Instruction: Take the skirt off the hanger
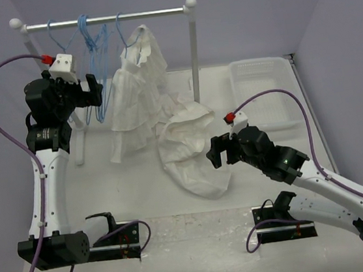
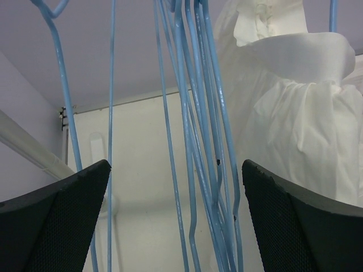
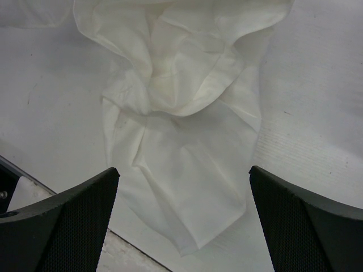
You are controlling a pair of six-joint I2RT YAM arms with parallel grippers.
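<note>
We judge the skirt already off its hanger: it lies crumpled on the table, beside the hanging ruffled garment. Next, both arms need only back away. The right gripper hovers over the skirt, jaws spread, holding nothing. The left gripper, jaws spread too, faces the light-blue wire hangers, pinching none.

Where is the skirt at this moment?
Top view: the skirt lies crumpled on the table near centre, just left of the open right gripper and in front of the ruffled garment hanging from the rail.
</note>
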